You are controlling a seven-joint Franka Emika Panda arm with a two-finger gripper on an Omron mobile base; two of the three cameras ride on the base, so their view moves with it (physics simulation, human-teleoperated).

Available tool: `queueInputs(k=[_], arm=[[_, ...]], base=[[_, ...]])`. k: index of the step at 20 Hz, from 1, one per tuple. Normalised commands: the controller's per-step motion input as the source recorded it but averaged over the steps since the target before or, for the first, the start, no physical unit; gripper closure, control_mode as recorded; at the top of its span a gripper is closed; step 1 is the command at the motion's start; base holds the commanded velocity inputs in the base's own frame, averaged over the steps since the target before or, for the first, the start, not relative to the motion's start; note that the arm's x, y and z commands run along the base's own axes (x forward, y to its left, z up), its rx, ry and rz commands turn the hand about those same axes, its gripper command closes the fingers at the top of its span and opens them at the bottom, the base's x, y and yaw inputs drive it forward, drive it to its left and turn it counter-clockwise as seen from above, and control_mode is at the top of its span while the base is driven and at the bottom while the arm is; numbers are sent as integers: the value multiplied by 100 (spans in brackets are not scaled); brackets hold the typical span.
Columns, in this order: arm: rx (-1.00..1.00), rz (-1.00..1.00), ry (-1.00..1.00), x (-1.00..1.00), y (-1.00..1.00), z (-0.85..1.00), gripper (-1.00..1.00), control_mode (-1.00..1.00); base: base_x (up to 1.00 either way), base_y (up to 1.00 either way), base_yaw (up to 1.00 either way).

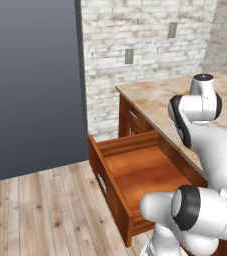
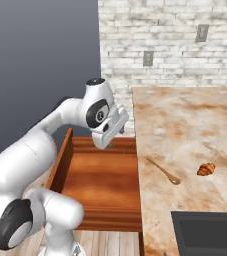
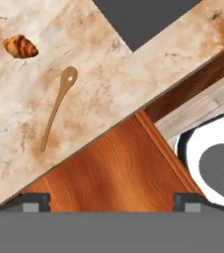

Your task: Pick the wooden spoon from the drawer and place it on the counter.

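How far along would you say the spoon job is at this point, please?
It looks essentially done: the wooden spoon lies flat on the counter, beside the croissant, and the open drawer has a bare floor where visible. Nothing is in hand; the gripper hangs over the drawer with its jaws apart. At most, pulling the arm clear seems left.

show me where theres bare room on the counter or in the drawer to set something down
The counter is bare from the brick wall to the wooden spoon, and along its drawer-side edge. The open drawer floor looks bare too. It is tighter near the spoon, the croissant beside it, and the black cooktop at the near corner.
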Motion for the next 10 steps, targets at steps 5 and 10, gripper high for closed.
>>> queueInputs(k=[5, 10], arm=[[-4, 12, -47, -100, 38, -6, -100, -100], [-1, 9, -70, -100, 43, -39, -100, -100]], base=[[0, 0, 0], [0, 0, 0]])
